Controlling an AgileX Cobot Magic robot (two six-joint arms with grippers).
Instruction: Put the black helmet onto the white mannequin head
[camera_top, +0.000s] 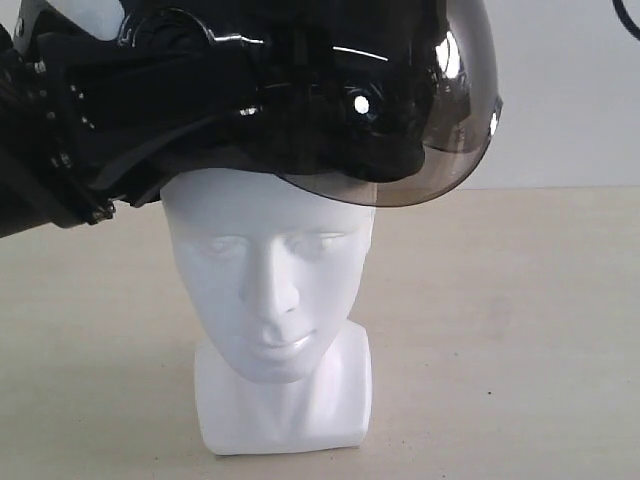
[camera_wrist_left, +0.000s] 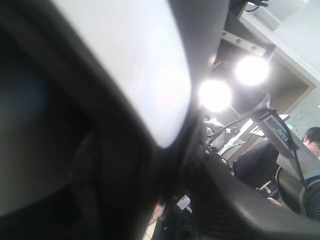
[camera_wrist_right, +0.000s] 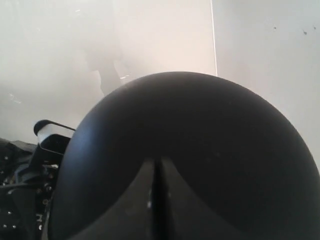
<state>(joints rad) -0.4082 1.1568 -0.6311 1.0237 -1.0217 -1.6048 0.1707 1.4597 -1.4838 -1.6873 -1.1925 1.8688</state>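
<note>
The black helmet (camera_top: 300, 90) sits tilted over the crown of the white mannequin head (camera_top: 270, 270), with its smoky visor (camera_top: 450, 150) raised to the right and the face uncovered. My left gripper (camera_top: 75, 150) is at the helmet's left rim and grips it. In the left wrist view the dark helmet (camera_wrist_left: 50, 150) fills most of the picture and hides the jaws. The right wrist view looks down on the helmet's dome (camera_wrist_right: 210, 150). My right gripper (camera_wrist_right: 157, 162) is shut, its fingertips pressed together against the dome.
The head's squared base stands on a beige table (camera_top: 520, 350) in front of a pale wall (camera_top: 570, 90). The left arm comes in from the left edge. Bright lamps (camera_wrist_left: 215, 95) and a person (camera_wrist_left: 312, 137) show behind in the left wrist view.
</note>
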